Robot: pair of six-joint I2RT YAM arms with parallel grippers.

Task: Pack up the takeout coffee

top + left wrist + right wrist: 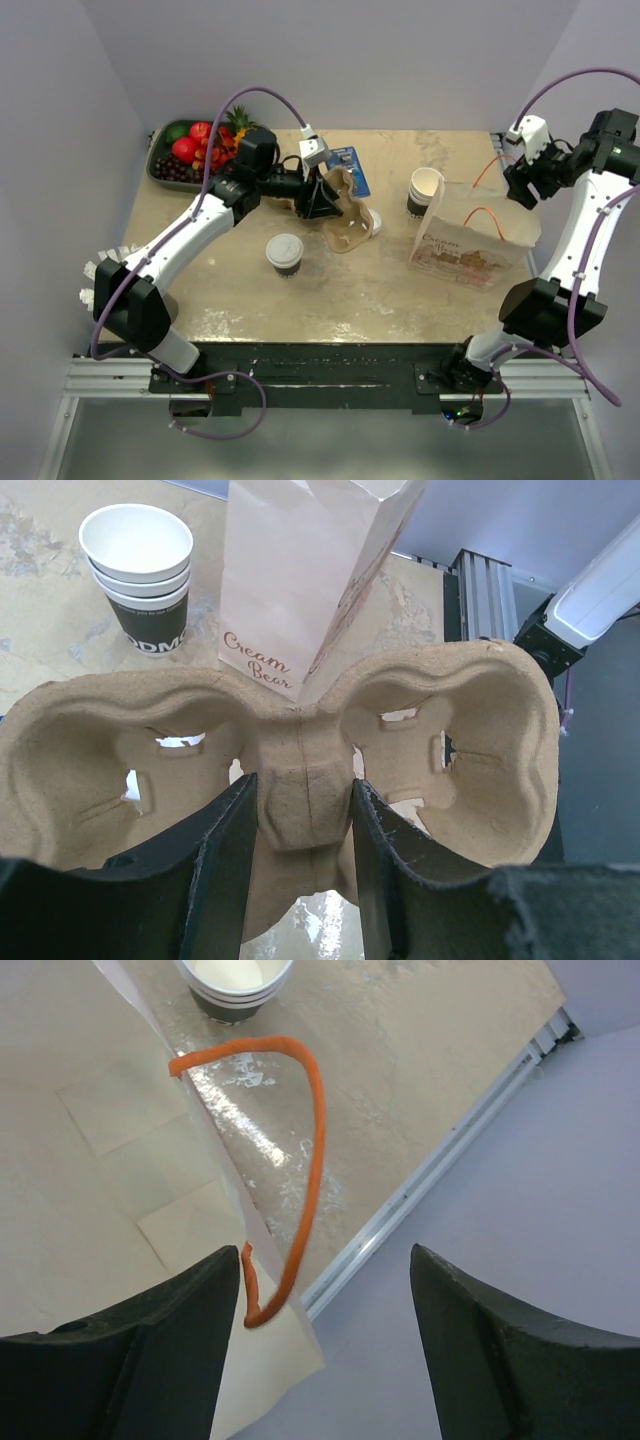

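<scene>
The takeout coffee [285, 252] stands upright on the tabletop [380, 290], near the front and left of centre. Its long axis is vertical, with the white lid on top, so nothing can spill. Neither hand touches it. Just behind it, your left hand [305, 810] is clamped on the central ridge of the pulp cup carrier [470, 730], holding it tipped up on edge, likely to ready it for the cup. At the right, your right hand [322, 1255] hangs over the paper bag [470, 245], jaws spread wide and empty beside the orange handle [315, 1110], closing to grasp that handle.
</scene>
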